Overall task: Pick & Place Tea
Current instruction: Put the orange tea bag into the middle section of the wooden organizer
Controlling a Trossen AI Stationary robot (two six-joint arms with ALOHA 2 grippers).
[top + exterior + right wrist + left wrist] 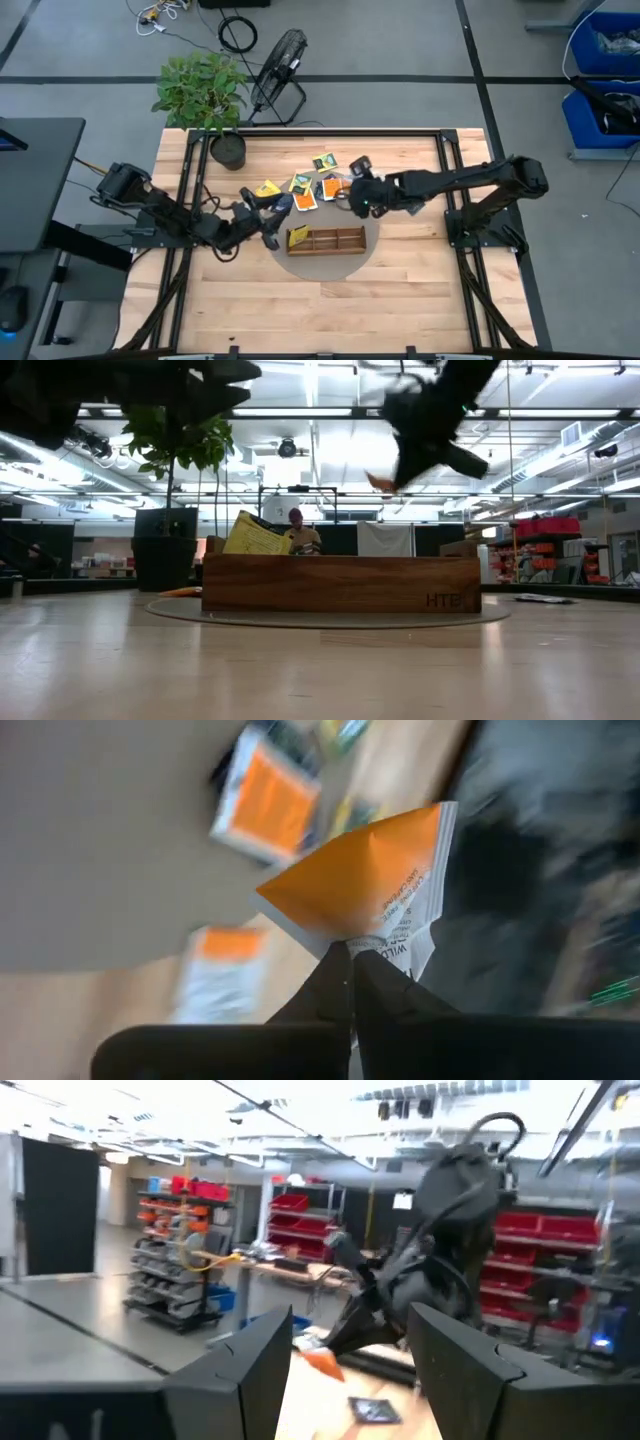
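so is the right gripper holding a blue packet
No, the right gripper is shut on an orange packet.

1. the long brown wooden three-compartment tray [326, 240] lies on a round grey mat [330, 264] near the middle of the light wooden table [400, 300].
2. a flat square yellow tea packet [297, 236] stands tilted in the tray's 9 o'clock end compartment.
3. more small square tea packets [305, 184] lie scattered on the table at 11 to 12 o'clock from the tray.
4. a dark pot with a green leafy plant [227, 148] stands at the table's 10 o'clock corner.
5. the left gripper [272, 236] is at 9 o'clock of the tray; the right gripper [352, 197], with an orange and white tea packet [362, 885], is at 1 o'clock.
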